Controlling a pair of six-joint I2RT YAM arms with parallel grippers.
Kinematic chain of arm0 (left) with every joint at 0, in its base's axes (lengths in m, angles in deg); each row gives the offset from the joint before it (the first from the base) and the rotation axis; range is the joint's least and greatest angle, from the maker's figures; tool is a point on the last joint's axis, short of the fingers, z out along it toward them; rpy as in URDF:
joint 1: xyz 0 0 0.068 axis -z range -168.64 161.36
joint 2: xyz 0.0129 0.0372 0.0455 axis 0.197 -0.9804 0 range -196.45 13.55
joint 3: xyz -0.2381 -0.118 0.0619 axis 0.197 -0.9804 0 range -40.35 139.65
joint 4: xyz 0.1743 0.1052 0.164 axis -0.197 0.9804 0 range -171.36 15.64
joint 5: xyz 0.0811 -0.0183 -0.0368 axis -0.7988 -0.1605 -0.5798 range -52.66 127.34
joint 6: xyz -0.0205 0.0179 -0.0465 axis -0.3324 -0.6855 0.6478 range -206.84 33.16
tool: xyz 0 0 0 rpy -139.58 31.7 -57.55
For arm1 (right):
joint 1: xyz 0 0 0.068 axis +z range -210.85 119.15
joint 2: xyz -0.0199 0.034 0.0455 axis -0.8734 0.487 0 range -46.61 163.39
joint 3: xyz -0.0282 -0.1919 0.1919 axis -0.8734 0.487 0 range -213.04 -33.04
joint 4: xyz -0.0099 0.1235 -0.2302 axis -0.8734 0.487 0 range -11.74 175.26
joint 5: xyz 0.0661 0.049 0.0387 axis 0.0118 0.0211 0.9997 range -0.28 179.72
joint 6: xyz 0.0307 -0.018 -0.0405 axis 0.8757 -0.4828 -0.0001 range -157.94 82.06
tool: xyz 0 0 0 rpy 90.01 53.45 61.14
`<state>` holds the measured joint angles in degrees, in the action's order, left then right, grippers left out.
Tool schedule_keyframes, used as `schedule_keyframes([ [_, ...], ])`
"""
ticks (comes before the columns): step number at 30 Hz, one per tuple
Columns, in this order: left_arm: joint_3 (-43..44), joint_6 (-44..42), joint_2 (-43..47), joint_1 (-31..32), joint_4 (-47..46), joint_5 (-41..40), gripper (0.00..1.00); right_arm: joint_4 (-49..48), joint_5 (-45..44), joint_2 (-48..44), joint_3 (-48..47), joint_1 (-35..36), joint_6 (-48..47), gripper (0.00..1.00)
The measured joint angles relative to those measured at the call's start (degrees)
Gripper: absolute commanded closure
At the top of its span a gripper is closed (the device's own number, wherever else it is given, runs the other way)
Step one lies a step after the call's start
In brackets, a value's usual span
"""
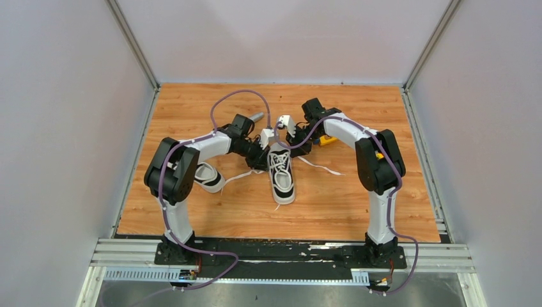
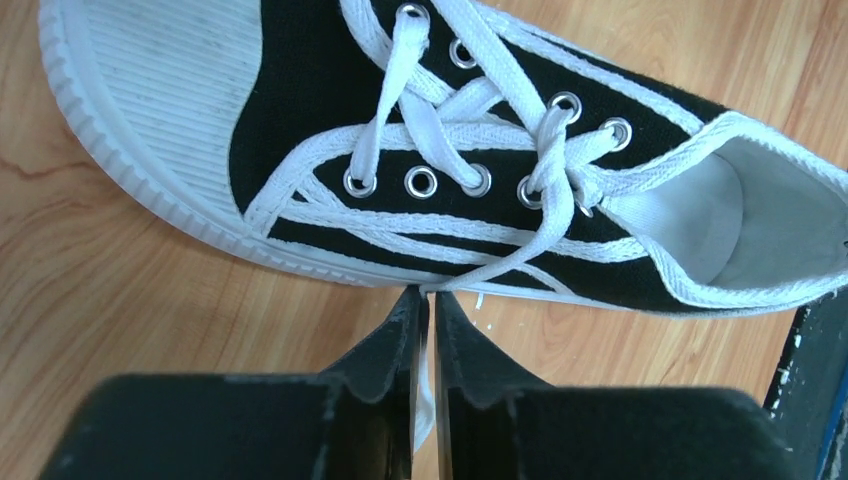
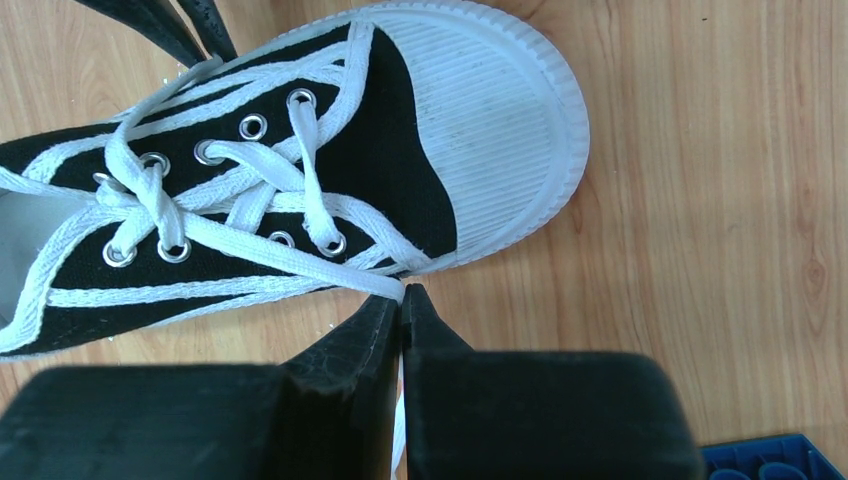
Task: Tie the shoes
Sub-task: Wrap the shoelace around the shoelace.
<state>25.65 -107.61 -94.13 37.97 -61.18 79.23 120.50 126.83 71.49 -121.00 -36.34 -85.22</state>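
- Nearest the arm bases on the table, the middle shoe lies with its white toe cap pointing away from me. The second shoe sits well to the left of it, partly under the left arm, and I leave it alone for now.
- Up by the middle shoe's top eyelets, the two laces wrap once around each other at the crossing. I read this as the first half-knot, formed but not yet snug.
- Just off the shoe's left flank, the left gripper has its jaws pinched nearly together, with the left lace strand flat between them and curving up to the crossing.
- Just off the right flank, the right gripper is closed tight on the right lace strand, which runs straight back to the same crossing.
- To do this well, I would draw both claws outward together, low over the wood and in opposite directions. Nothing pins the shoe, so I judge that an uneven pull would drag or roll it instead of tightening the wrap.
- Both grips sit on thin flat lace at the very fingertips, so I would pull slowly to avoid slipping off.
- To the right of the shoe's toe lies a small yellow object, and I would keep the right arm's outward path short of it.
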Motion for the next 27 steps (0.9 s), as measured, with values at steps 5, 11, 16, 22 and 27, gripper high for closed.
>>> schedule_keyframes([
  [5,1.9,-1.2,-0.1,0.7,3.7,-1.3,1.0,0.0,-0.1,0.0,0.0,0.0,-0.2,0.97],
  [11,4.6,-1.7,-0.3,0.9,7.8,-3.5,1.0,-0.2,-0.7,-0.5,1.0,-0.4,-0.1,1.0],
  [16,4.6,-1.7,0.0,-2.1,9.2,-4.3,1.0,0.6,-1.7,-0.9,3.1,-1.0,-0.4,1.0],
  [22,4.0,-0.1,2.4,-5.7,8.9,-4.0,1.0,1.7,-2.4,-3.7,7.5,-1.1,-0.4,1.0],
  [27,2.2,0.1,4.9,-5.7,9.2,-3.6,1.0,1.9,-2.7,-7.4,10.4,-1.7,-0.3,1.0],
])
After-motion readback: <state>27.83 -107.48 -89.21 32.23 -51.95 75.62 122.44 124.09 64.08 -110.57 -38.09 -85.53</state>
